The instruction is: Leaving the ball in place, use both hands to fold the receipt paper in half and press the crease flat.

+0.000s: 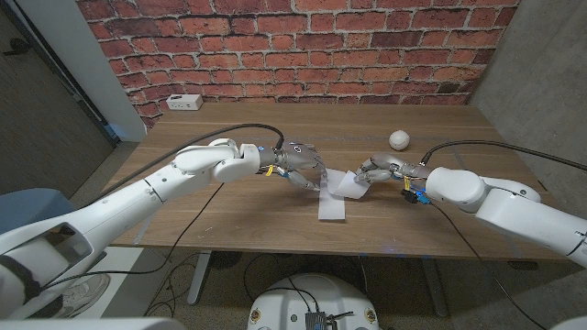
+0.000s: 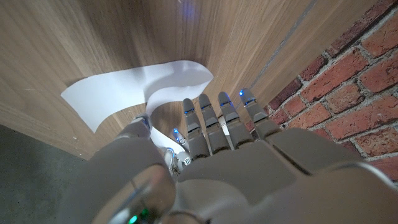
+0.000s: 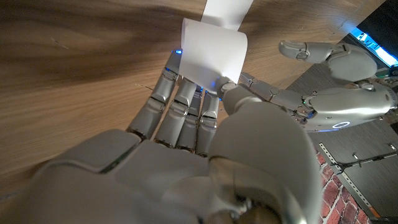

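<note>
The white receipt paper (image 1: pixel 332 205) lies mid-table with one end lifted off the wood. My left hand (image 1: pixel 298 166) is closing on the raised end between thumb and fingers; in the left wrist view the strip (image 2: pixel 134 87) curls up from the table and runs down between my left hand's thumb and fingers (image 2: pixel 217 121). My right hand (image 1: pixel 380 171) pinches the same end, and the right wrist view has that end of the paper (image 3: pixel 214 50) bent over the fingers (image 3: pixel 180 102) under the thumb, with the left hand (image 3: pixel 336 93) close beyond it. The white ball (image 1: pixel 399 139) sits behind the right hand, untouched.
A small white box (image 1: pixel 185 102) stands at the table's back left, against the brick wall (image 1: pixel 303 46). Black cables trail over the table (image 1: pixel 275 119) from both wrists. Bare wood surrounds the paper, and the front edge is close below it.
</note>
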